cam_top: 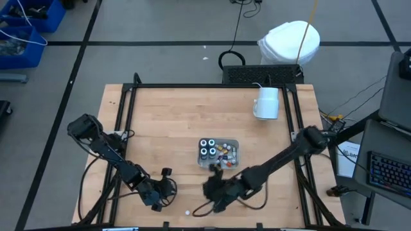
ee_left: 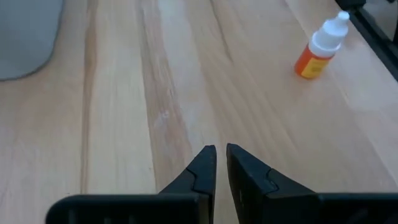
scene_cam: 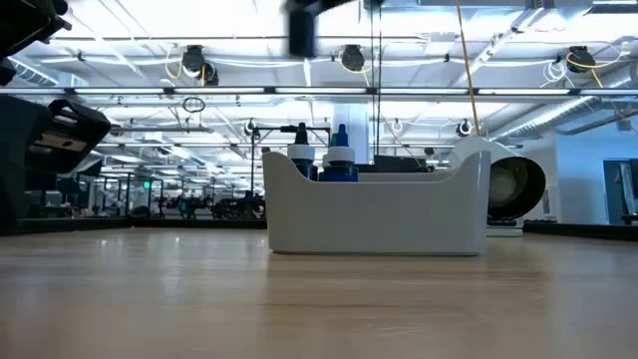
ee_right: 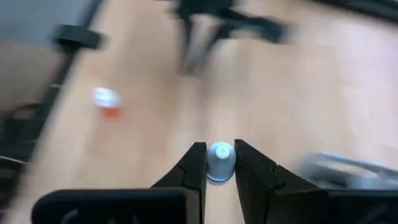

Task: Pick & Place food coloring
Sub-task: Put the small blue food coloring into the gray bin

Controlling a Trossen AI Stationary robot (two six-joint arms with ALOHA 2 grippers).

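The tray [cam_top: 232,142] stands mid-table with several food coloring bottles and dark round pots in it. In the low view, blue bottles [scene_cam: 339,163] show above its wall [scene_cam: 377,214]. My right gripper [cam_top: 215,187] hangs just on the near side of the tray, shut on a small pale-capped bottle [ee_right: 221,160]. Left of it, my left gripper [cam_top: 160,194] is low over the table; its fingers [ee_left: 205,165] are shut with nothing between them. An orange bottle with a white cap [ee_left: 320,48] stands alone near the front edge, seen from above as a white spot [cam_top: 187,212]. My right gripper pinches the small bottle between its two fingers [ee_right: 196,158], at or just under the pale cap [ee_right: 221,153]. The bottle's body is hidden below the cap and the fingers. The bottle stands cap up in the hold, with the table well beneath it.
A large white mug [cam_top: 266,102] lies on its side at the far right of the table. Black frame rails [cam_top: 128,109] run along the table's sides. Bare wood lies left of the tray and between the two grippers.
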